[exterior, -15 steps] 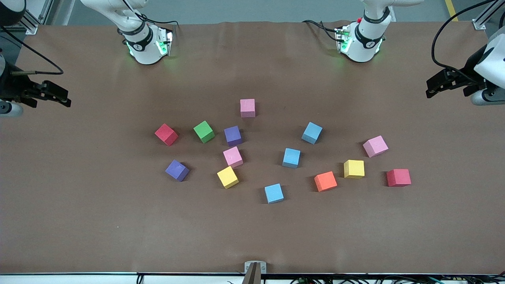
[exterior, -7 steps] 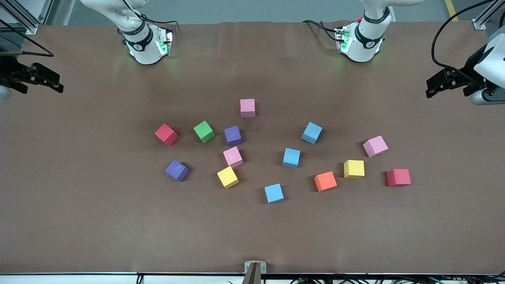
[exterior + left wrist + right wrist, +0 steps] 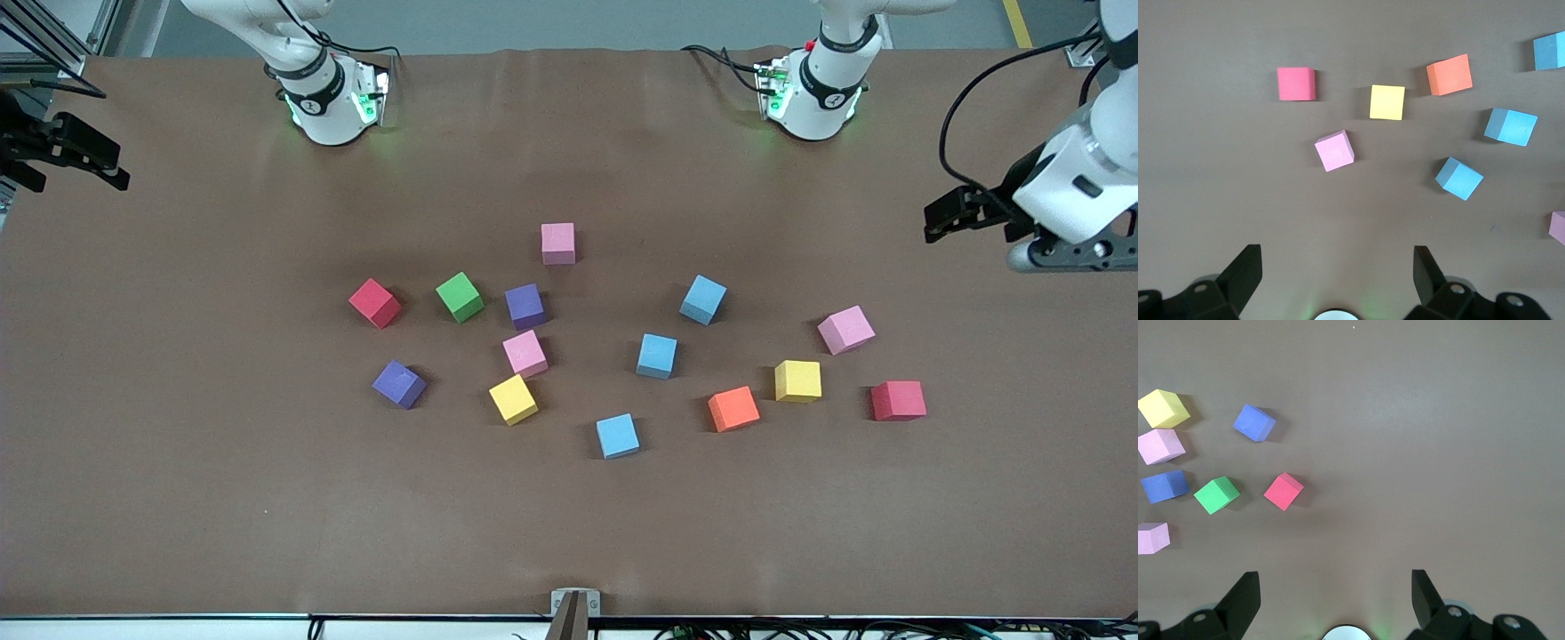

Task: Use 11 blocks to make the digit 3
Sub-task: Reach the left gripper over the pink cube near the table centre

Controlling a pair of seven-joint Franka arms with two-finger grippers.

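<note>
I counted fourteen cubes on table (image 3: 178,498), all loose, none touching: three light blue cubes (image 3: 657,356), three pink cubes (image 3: 558,243), two purple cubes (image 3: 525,306), two yellow cubes (image 3: 797,380), two red cubes (image 3: 899,400), one green cube (image 3: 460,296), one orange cube (image 3: 733,409).

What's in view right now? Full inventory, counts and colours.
Table: 1, brown.
Blue cubes: 3, light blue, mid-table, spread toward the front camera.
Pink cubes: 3; one farthest from the camera, one beside a yellow, one toward the left arm's end.
Purple cubes: 2, toward the right arm's end.
Yellow cubes: 2.
Green cube: 1, beside a purple.
Orange cube: 1, beside a yellow.
Red cubes: 2, at the outer ends of the scatter.
All lie apart; no digit yet.
Left gripper: open, over the table's left-arm end.
Right gripper: open, over the right-arm end.
</note>
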